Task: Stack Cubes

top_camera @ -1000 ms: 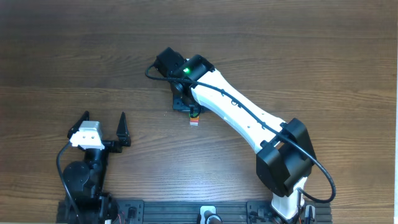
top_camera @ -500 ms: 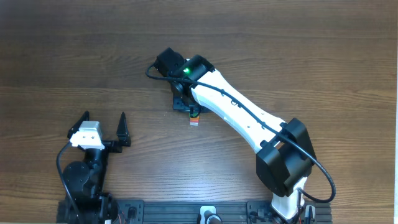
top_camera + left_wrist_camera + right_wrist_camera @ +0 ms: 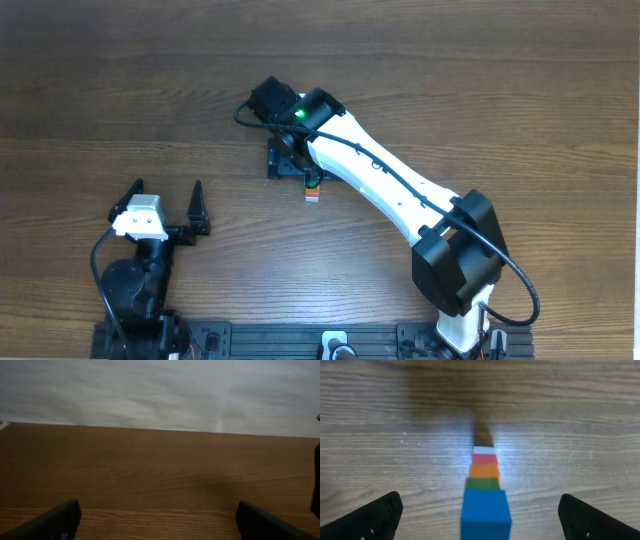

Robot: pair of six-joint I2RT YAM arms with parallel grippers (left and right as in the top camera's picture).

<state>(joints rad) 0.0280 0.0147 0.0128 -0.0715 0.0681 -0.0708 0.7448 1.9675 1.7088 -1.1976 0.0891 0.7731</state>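
A tower of cubes stands on the wooden table (image 3: pixel 580 430): blue cube (image 3: pixel 485 512) on top, then green (image 3: pixel 482 483), orange (image 3: pixel 484 470), red (image 3: pixel 484 459) and white (image 3: pixel 483 450) at the bottom. My right gripper (image 3: pixel 480 510) hangs open directly above it, one finger well off to each side and touching nothing. From above, only a sliver of the tower (image 3: pixel 313 191) peeks out beside the right arm, under the right gripper (image 3: pixel 288 163). My left gripper (image 3: pixel 167 195) is open and empty near its base, over bare table in its own view (image 3: pixel 157 517).
The right arm's white link (image 3: pixel 380 185) runs diagonally from the lower right across the middle of the table. Bare wood lies on all sides of the tower. A pale wall (image 3: pixel 160 390) rises beyond the table's far edge.
The right gripper's fingers have spread apart above the tower, letting go of the blue cube. The left arm has not moved.
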